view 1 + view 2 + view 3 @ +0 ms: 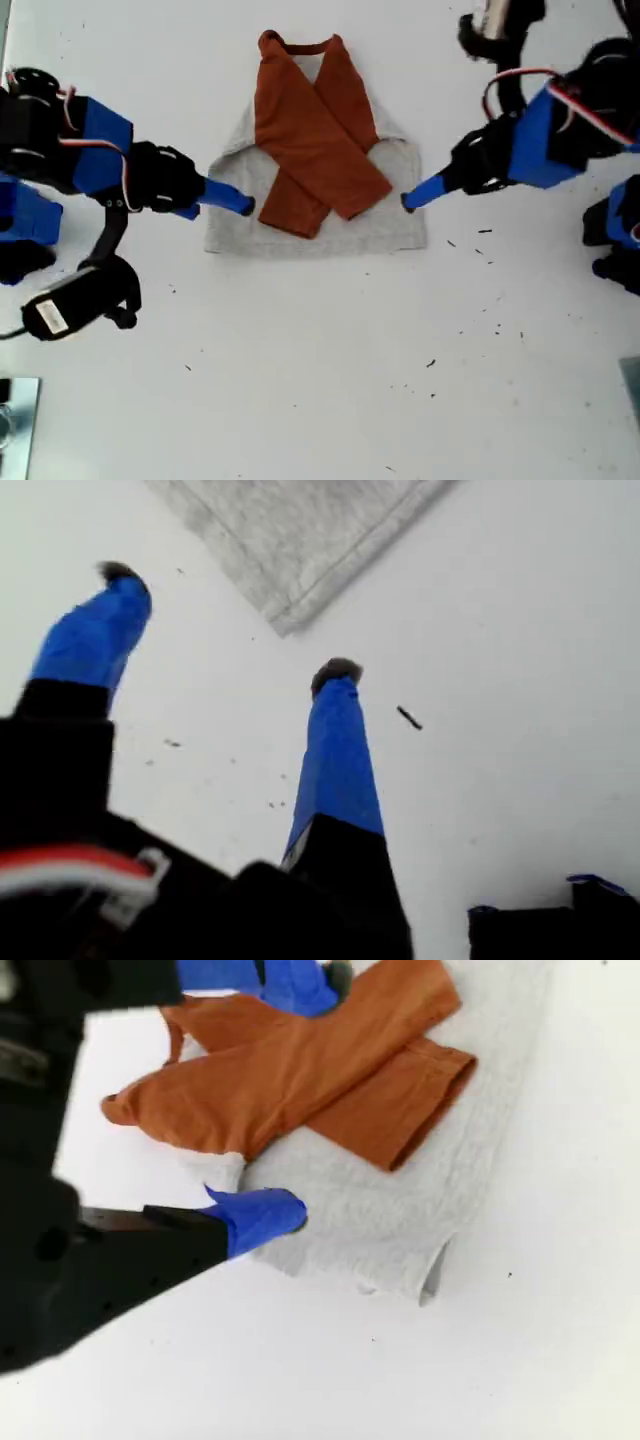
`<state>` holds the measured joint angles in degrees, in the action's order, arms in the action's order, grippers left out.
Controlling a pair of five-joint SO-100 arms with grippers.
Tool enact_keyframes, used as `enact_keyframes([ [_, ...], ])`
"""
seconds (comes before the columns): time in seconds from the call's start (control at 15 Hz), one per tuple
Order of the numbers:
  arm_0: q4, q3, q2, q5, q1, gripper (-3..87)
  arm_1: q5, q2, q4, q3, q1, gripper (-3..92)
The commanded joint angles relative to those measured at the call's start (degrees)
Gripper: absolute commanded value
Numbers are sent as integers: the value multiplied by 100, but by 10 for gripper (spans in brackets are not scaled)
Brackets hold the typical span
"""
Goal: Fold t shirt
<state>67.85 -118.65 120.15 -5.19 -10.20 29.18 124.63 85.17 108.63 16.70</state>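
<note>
T shirt [330,230] of heather-grey cloth lies with 2 rust-orange sleeves crossed; my first gripper [225,625] and my second gripper [300,1095], both open, should pinch opposite side hems together, evenly.

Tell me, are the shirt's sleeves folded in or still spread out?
Folded in. Both rust-orange sleeves lie crossed over the t shirt and its grey body; the body itself lies flat, unfolded.

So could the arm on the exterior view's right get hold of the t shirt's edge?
Probably yes: my first end effector is open right above the t shirt's edge.
</note>
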Motion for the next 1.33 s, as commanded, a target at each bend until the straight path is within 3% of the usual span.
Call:
enact_keyframes([
  [0.0,-1134,-1020,-44,9,70,308,-264,-589,-536,-158,-211,343],
  [0.2,-2224,-1890,-439,105,0,302,-369,-1608,-1389,18,-316,339],
  [0.4,-2461,-1468,-1644,88,-26,267,-343,-2531,-2364,220,-176,289],
  [0.47,-2399,-1134,-2057,97,9,219,-343,-2865,-2566,158,-167,251],
  [0.53,-2347,-870,-2329,114,26,112,-360,-3217,-2725,53,-149,172],
  [0.6,-2320,-677,-2461,167,62,-2,-510,-3480,-2795,-53,-158,35],
  [0.67,-2320,-536,-2487,211,123,-3,-492,-3577,-2892,-97,-211,34],
  [0.93,-1556,492,-2452,132,826,-3,-475,-1934,-2109,316,-633,32],
  [1.13,-1705,527,-2171,659,1960,-3,-1248,712,-1468,1705,-1626,31],
  [1.27,-2004,536,-2171,888,2540,-3,-1925,1441,-1204,1986,-2426,31],
])
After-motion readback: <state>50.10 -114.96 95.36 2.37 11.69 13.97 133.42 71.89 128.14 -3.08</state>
